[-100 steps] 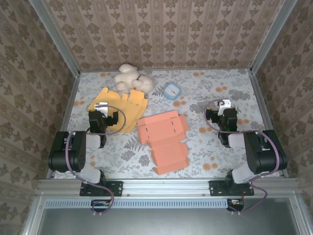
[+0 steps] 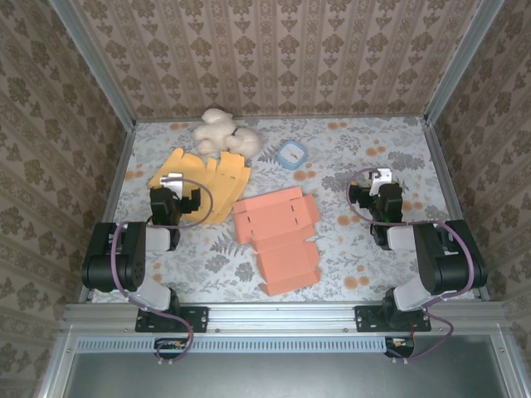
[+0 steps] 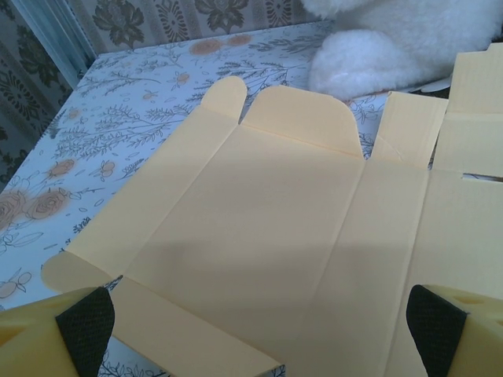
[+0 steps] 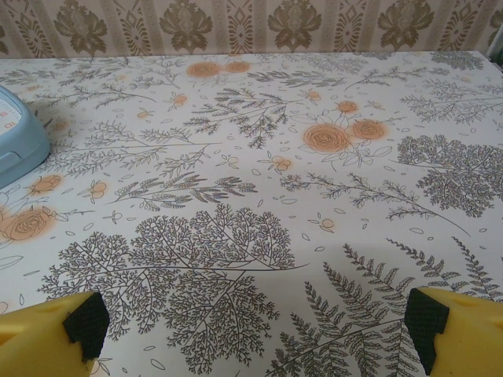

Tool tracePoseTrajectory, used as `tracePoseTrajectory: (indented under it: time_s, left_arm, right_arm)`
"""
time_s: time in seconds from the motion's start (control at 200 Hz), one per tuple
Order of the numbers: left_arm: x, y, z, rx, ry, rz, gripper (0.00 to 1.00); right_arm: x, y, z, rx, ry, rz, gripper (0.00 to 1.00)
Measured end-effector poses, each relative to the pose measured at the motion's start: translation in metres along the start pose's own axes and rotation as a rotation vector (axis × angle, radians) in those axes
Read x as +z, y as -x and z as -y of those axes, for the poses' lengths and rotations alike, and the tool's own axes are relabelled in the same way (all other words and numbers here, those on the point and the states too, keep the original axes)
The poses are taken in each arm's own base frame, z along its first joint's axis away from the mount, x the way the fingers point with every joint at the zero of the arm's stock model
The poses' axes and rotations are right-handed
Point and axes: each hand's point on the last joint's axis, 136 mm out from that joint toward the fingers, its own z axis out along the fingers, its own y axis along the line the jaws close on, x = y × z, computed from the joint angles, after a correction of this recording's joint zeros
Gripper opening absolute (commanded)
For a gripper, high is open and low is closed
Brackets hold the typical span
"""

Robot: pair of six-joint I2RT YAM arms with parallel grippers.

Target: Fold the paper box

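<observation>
- Left fingers (image 3: 82, 326) stand spread as wide as they go and hold nothing. They hang low over the near part of the yellow paper box (image 3: 259, 204).
- Right fingers (image 4: 78, 322) are just as wide apart and empty, above a bare stretch of the floral surface (image 4: 259, 196) on the right side.
- Flat and unfolded, the yellow paper box lies on the left of the surface with its flaps spread. Its far edge is close to a white plush toy (image 2: 222, 133).
- An orange paper box (image 2: 278, 236), also flat and unfolded, lies in the middle between the two arms. It is just beside the yellow one; whether they touch cannot be told.
- A small light-blue container (image 2: 291, 154) sits beyond the orange box, right of the plush toy.
</observation>
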Motion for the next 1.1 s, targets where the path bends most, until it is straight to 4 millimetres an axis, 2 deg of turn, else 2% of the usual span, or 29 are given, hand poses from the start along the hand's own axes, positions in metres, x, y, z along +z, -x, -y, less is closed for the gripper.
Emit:
tracePoseTrajectory:
  time_s: [0.155, 0.595, 0.79, 0.86, 0.965, 1.015, 1.095]
  left_arm:
    - [0.0, -0.002, -0.006, -0.013, 0.0, -0.006, 1.0]
    - [0.0, -0.003, -0.004, -0.021, -0.027, -0.006, 1.0]
    - [-0.004, 0.0, -0.003, -0.004, 0.022, -0.025, 1.0]
    - [-0.016, 0.017, -0.005, 0.007, 0.065, 0.0, 1.0]
    - [-0.039, 0.054, -0.007, -0.035, 0.098, 0.083, 1.0]
    - [-0.048, 0.07, -0.009, -0.09, 0.099, 0.115, 1.0]
    - [-0.066, 0.095, -0.008, -0.18, 0.064, 0.151, 1.0]
  right_arm:
    - [0.0, 0.0, 0.0, 0.0, 0.0, 0.0, 1.0]
    - [0.0, -0.001, 0.002, 0.002, -0.002, -0.003, 1.0]
    - [-0.002, -0.003, 0.001, -0.004, -0.009, -0.043, 1.0]
    - [-0.005, 0.007, 0.001, -0.001, -0.026, -0.062, 1.0]
    - [-0.011, 0.044, 0.0, 0.037, -0.062, -0.04, 1.0]
    - [-0.018, 0.064, -0.004, 0.042, -0.063, -0.009, 1.0]
    - [-0.033, 0.079, -0.02, 0.036, -0.039, 0.01, 1.0]
